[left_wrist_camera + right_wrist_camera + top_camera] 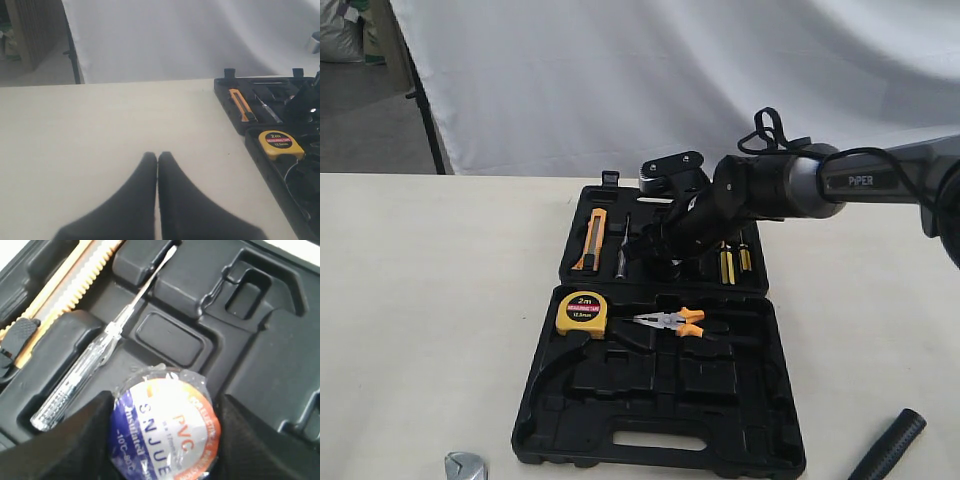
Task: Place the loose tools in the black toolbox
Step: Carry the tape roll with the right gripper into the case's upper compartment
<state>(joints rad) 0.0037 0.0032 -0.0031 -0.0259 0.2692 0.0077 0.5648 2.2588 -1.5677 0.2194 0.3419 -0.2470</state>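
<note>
One of three loose tools was in hand: jaws of our right gripper (165,440) clasped the tape roll (167,430) over the black toolbox (720,400), seemingly unseated, our left gripper (158,161) sat pressed together and empty, and wrench (465,467) and hammer (890,445) lay outside, well apart from those right jaws.

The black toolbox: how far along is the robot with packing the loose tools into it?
No loose tool lies in the black toolbox yet. In hand: the right tool grips the tape roll over the box half away from its handle. Left to do: the wrench and the hammer, only partly in view, both on the table beside the box. The left tool is shut and empty.
</note>
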